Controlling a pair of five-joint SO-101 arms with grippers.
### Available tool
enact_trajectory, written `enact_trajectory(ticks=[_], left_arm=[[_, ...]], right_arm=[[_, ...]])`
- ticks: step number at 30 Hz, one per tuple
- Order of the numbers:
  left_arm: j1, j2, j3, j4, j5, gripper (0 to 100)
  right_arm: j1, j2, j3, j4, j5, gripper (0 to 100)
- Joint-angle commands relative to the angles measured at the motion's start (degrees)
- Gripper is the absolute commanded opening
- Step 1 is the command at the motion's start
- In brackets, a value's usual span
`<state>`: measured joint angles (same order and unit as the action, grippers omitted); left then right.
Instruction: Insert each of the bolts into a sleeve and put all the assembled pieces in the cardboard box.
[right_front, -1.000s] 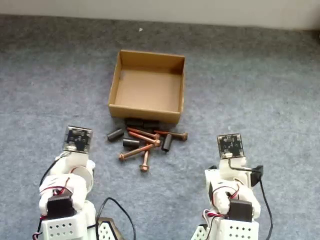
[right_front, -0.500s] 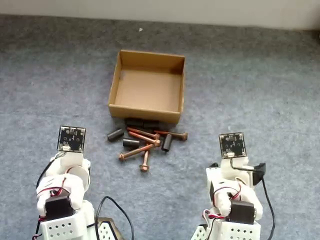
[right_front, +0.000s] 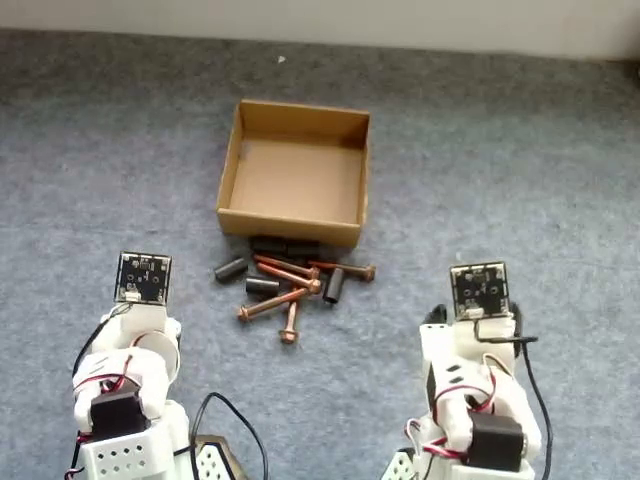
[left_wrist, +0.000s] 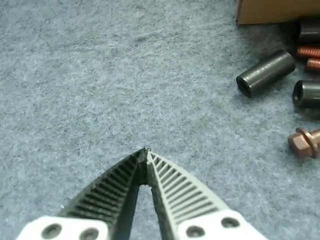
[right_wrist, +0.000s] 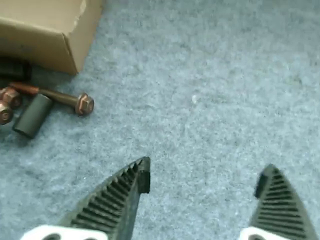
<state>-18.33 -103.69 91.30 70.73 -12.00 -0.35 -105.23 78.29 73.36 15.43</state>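
An open cardboard box (right_front: 240, 160) stands on the grey carpet, with nothing inside. Just in front of it lies a loose pile of several copper bolts (right_front: 274, 302) and black sleeves (right_front: 231, 269). The left arm (right_front: 145, 277) sits left of the pile; its gripper (left_wrist: 146, 151) is shut on nothing above bare carpet, with two sleeves (left_wrist: 265, 73) and a bolt head (left_wrist: 304, 142) off to one side. The right arm (right_front: 478, 288) sits right of the pile; its gripper (right_wrist: 205, 172) is open and empty, and a bolt (right_wrist: 65, 97), a sleeve (right_wrist: 32, 116) and the box corner (right_wrist: 45, 30) lie beyond it.
Grey carpet (right_front: 520, 180) stretches out on both sides of the box and between the arms. A pale wall edge (right_front: 400, 20) runs along the back.
The left arm shifted slightly left in the first half second, then held still. The right arm has moved a little to the right. The bolts, sleeves and box have not moved.
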Motion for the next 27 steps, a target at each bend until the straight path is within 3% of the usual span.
enact_trajectory(ticks=[1,6,12,16,22,27], left_arm=[[-1.01,-0.31,-2.33,-0.88,-0.26,1],[-1.10,-0.31,-2.77,-0.88,-0.26,1],[-1.10,-0.31,-2.86,-0.88,-0.35,1],[-3.03,-0.31,-2.86,-1.05,-0.35,1],[-5.23,-0.31,-2.77,-1.14,-0.35,1],[-5.32,-0.31,-2.59,-1.05,-0.35,1]], right_arm=[[-3.65,0.40,-5.93,1.19,0.70,24.2],[-7.87,11.74,-10.51,0.66,0.44,24.4],[-12.53,38.81,-28.00,2.51,0.35,24.2],[-19.56,53.49,-39.34,7.08,0.18,24.2],[-28.35,69.93,-48.92,8.22,-10.81,24.2],[-30.90,81.71,-52.09,3.65,-15.21,24.2]])
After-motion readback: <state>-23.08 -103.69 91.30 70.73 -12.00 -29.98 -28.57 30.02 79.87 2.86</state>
